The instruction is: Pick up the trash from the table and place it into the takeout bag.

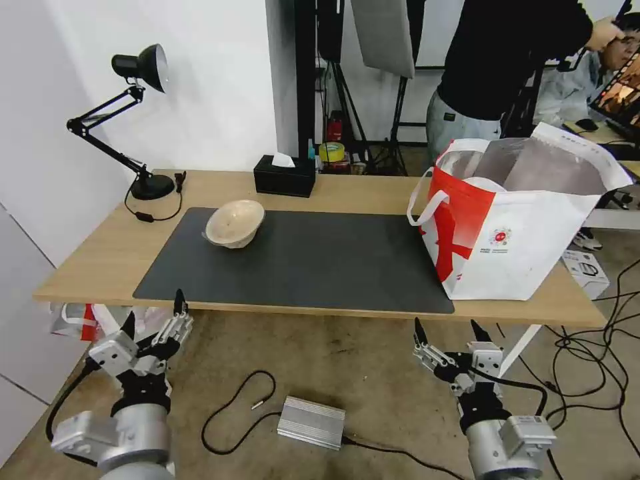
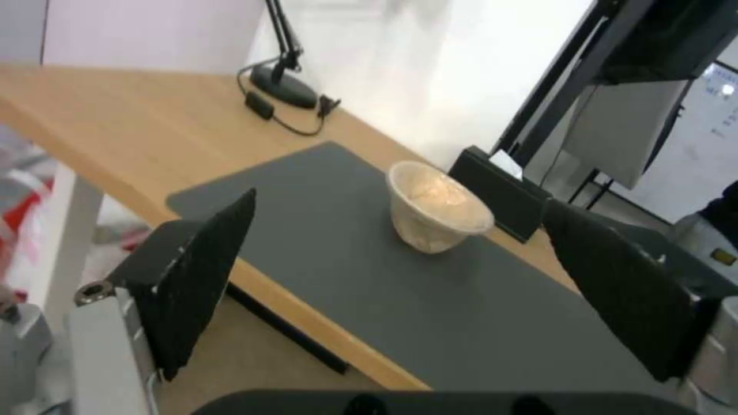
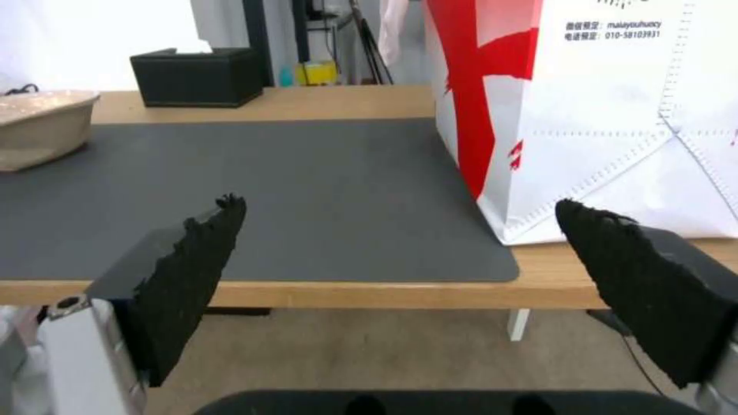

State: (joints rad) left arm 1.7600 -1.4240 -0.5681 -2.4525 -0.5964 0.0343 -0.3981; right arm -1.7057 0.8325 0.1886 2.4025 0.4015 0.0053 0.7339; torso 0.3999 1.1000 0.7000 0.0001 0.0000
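- Left gripper (image 1: 155, 319) low, in front of the table (image 1: 100, 253) near edge, above tabletop level, fingers spread apart, nothing held.
- Right gripper (image 1: 453, 330) likewise low off the near edge, fingers apart, empty.
- Beige paper bowl (image 1: 234, 223) forward and down from left gripper, a bit toward the right; sitting on the dark grey mat (image 1: 320, 260), mouth up but tilted.
- In left wrist view bowl (image 2: 435, 206) sits between the two black fingers' line of sight, well apart from them, past the table edge.
- From right gripper: bowl (image 3: 42, 127) far off to the left and ahead; takeout bag (image 3: 615, 115) close ahead, slightly right, standing on the table's right end.
- Bag (image 1: 513, 220) upright, mouth open, foil lining showing, something white inside.
- Bowl round, no long axis to align to; rim is the only grab line.
- Judgement: left arm clearly nearer the bowl, right arm nearer the bag; bowl looks like the last trash on the table.
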